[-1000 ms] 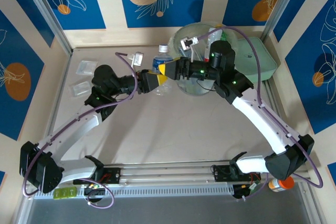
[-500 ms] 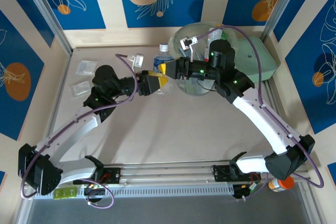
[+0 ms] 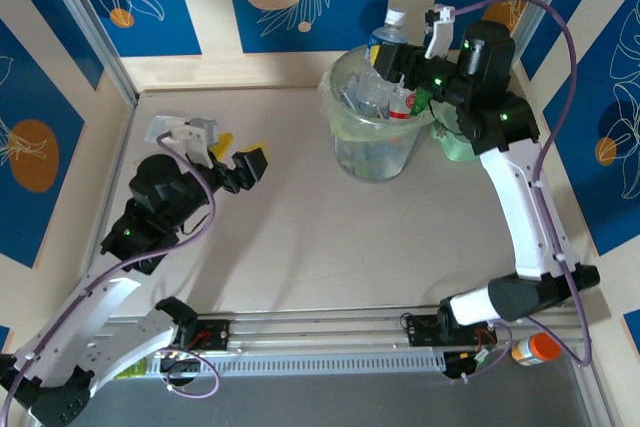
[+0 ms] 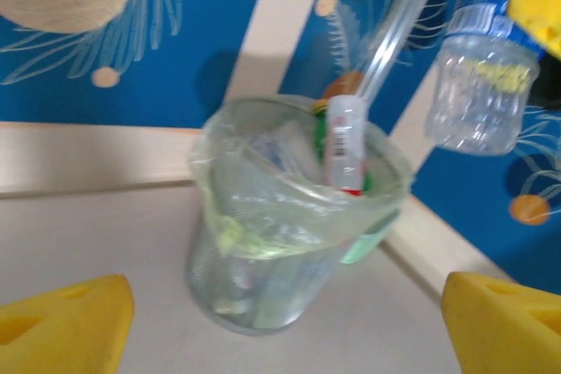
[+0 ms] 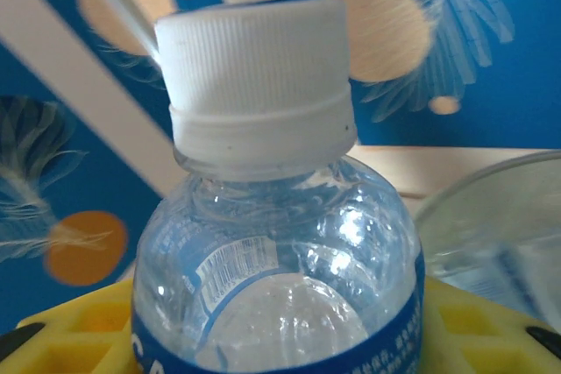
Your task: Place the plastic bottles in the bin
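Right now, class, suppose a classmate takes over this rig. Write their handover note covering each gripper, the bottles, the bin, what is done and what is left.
Left gripper: open and empty, over the table to the left of the bin.
Right gripper: shut on a clear bottle with a white cap and blue label, held up by the bin's far rim, not yet inside.
Done: several bottles lie in the bin.
Left: release the held bottle into the bin. An orange-capped item sits at the near right corner; I cannot tell whether it is a bottle.
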